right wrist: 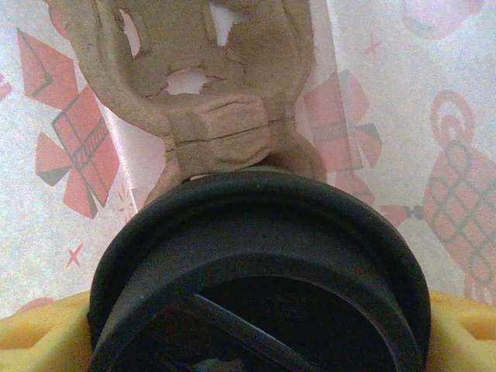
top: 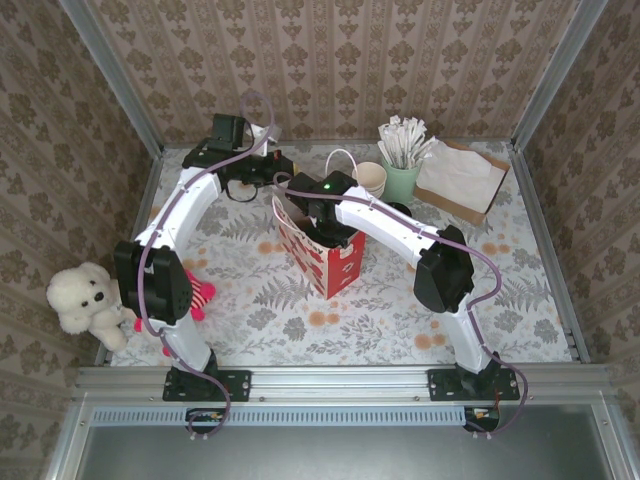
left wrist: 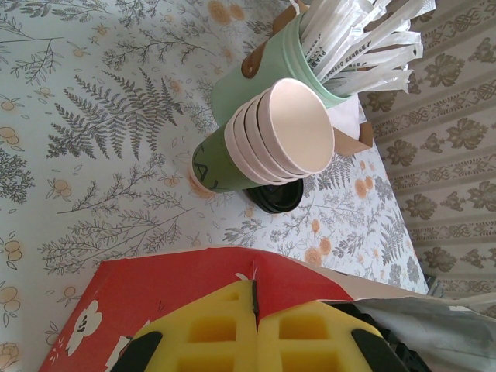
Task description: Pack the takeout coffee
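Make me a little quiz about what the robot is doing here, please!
1. True or false: the right end effector reaches into the red bag.
2. What fills the mint-green cup? A white stirrers, B spoons, C flowers.
3. Fill in: the takeout coffee has a ____ lid.
Key: 1 true; 2 A; 3 black.
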Robot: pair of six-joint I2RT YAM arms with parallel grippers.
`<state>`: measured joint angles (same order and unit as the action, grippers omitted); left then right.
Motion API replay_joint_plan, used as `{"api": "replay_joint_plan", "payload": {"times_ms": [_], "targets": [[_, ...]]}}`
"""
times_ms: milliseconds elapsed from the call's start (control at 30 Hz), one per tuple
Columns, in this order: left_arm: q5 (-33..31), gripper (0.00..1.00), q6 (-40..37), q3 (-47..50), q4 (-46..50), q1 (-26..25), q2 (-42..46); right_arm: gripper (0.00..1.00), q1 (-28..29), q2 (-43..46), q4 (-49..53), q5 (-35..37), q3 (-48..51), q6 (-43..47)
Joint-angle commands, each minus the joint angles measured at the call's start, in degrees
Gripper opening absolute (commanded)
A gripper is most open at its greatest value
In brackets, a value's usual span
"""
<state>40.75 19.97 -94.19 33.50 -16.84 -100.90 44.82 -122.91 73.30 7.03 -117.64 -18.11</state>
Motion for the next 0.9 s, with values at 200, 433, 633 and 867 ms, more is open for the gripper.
{"api": "replay_joint_plan", "payload": {"times_ms": [200,433,633,867], "targets": [[1.5,0.00,0.9,-1.3,-0.8,0.1,-0.9,0.49,-0.3,-1.3,0.3,-2.4,1.4,-0.8],[1.5,0.00,1.0,-1.5,-1.0,0.1,-1.0,0.49,-0.3,-1.1,0.5,-2.4,1.0,-0.9],[1.5,0.00,0.9,-1.5,-1.0,0.1,-1.1,0.49,-0.3,-0.8,1.0,-2.3,1.0,-1.3],[1.6,0.00,1.0,-1.5,-1.0,0.1,-1.1,0.49,-0.3,-0.4,1.5,-2.2,1.0,-1.4]]}}
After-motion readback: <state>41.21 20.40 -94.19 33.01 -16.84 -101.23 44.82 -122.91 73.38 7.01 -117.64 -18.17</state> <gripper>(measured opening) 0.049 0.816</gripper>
